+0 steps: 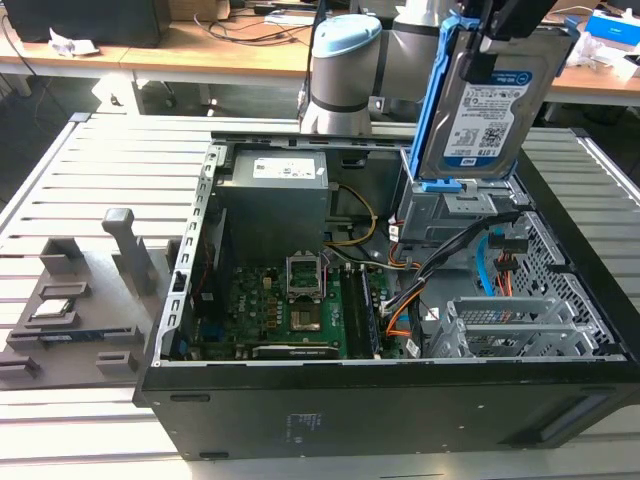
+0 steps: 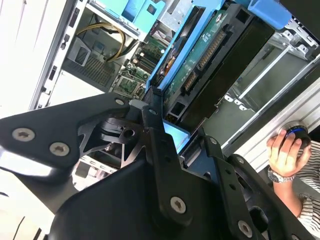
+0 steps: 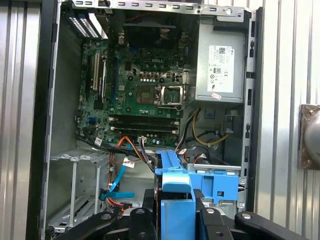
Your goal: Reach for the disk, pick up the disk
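The disk (image 1: 488, 105), a silver drive with a blue-and-white label and a blue plastic frame, hangs upright in the air above the back right corner of the open computer case (image 1: 380, 410). My gripper (image 1: 497, 30) is shut on its upper edge. The second wrist view has the disk's green circuit-board side (image 2: 200, 62) running away from the gripper (image 2: 175, 137), whose black fingers (image 2: 157, 135) clamp the blue frame. In the first wrist view the blue frame (image 3: 176, 197) sits between the fingers of the gripper (image 3: 175, 217), high above the case interior.
Inside the case lie the motherboard (image 1: 290, 305), grey power supply (image 1: 275, 200), orange and blue cables (image 1: 490, 260) and a metal drive cage (image 1: 510, 325). A grey fixture (image 1: 75, 310) with small chips sits at the exterior view's left. A person's hand (image 2: 284, 150) rests beside the case.
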